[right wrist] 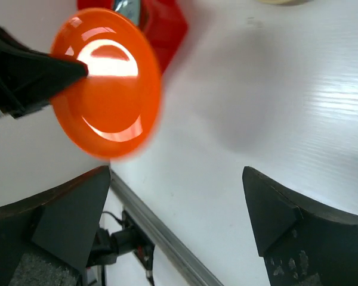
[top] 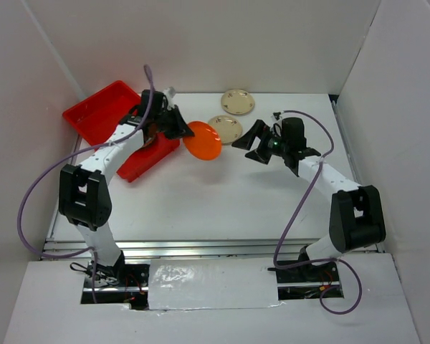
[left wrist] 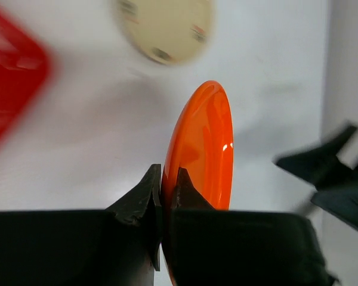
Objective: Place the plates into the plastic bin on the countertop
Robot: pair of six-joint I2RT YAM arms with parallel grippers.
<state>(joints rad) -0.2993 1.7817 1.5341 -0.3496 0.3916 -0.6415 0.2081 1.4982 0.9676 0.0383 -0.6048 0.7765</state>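
Note:
My left gripper (top: 178, 126) is shut on the rim of an orange plate (top: 203, 140) and holds it tilted above the countertop (top: 215, 193), just right of the red plastic bin (top: 100, 115). In the left wrist view the plate (left wrist: 204, 143) stands edge-on between my fingers (left wrist: 167, 174). My right gripper (top: 245, 148) is open and empty, right of the orange plate and apart from it. The right wrist view shows the plate (right wrist: 107, 83) beyond my open right gripper (right wrist: 176, 196). Two beige plates (top: 237, 101) (top: 226, 129) lie on the countertop. The other plates are out of view.
The left arm hides part of the bin's inside. White walls enclose the countertop on three sides. A metal rail (top: 215, 247) runs along its front edge and also shows in the right wrist view (right wrist: 161, 238). The nearer beige plate lies just behind the orange one.

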